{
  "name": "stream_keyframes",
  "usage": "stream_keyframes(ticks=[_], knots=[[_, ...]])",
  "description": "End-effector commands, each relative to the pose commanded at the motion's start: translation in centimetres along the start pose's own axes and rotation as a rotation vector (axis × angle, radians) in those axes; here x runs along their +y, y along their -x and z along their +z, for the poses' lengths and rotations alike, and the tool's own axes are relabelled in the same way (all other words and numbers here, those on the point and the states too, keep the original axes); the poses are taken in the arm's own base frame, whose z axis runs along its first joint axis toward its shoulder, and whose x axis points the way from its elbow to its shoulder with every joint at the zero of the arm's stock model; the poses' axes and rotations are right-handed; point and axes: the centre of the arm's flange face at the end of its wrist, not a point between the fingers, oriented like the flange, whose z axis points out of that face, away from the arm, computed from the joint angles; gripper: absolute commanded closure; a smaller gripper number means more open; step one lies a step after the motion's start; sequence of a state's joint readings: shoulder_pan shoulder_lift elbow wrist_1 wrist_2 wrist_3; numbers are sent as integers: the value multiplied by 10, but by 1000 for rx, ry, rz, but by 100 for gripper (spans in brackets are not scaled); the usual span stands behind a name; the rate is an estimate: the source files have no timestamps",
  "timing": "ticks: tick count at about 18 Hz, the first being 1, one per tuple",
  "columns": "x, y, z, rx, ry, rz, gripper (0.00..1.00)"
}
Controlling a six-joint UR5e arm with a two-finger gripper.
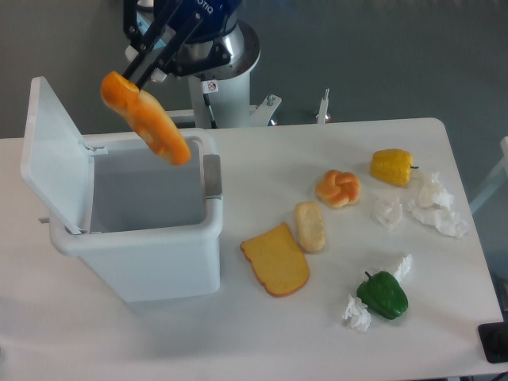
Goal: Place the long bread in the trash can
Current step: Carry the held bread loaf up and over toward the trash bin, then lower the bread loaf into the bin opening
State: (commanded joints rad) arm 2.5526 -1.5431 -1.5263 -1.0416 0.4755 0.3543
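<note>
The gripper (131,75) grips the long bread (145,119) by its upper left end, dark fingers (151,57) closed on it. The bread hangs in the air, tilted down to the right, over the open mouth of the trash can (143,254) near its back wall — above the rim, not inside. The can's flat lid (52,155) stands raised on the left side, and a grey latch (212,175) sits on the right rim.

The table (262,341) is plain white with rounded corners and takes up most of the view. To the right of the can lie a toast slice (275,259) and, just beside it, a pale roll (310,226). Farther back is a knotted bun (338,188), and near it a yellow pepper (392,167). A green pepper (382,294) sits toward the front right. Crumpled white paper scraps lie around the peppers — one cluster (435,205) by the right edge, another scrap (355,311) touching the green pepper.

Behind the table is a flat grey wall (381,55). The arm's round silver base (222,71) stands at the back edge, with small metal clamps (270,103) beside it. A dark object (494,343) shows at the bottom right corner, cut off by the frame.
</note>
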Motion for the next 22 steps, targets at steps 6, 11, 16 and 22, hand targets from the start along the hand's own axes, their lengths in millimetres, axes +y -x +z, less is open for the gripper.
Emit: stream_keyframes(ticks=[6, 11, 16, 22], knots=[[5, 8, 16, 18, 22, -15, 94], [17, 16, 22, 23, 37, -33, 93], [23, 21, 31, 32, 50, -44, 91], [32, 28, 36, 36, 63, -65, 90]])
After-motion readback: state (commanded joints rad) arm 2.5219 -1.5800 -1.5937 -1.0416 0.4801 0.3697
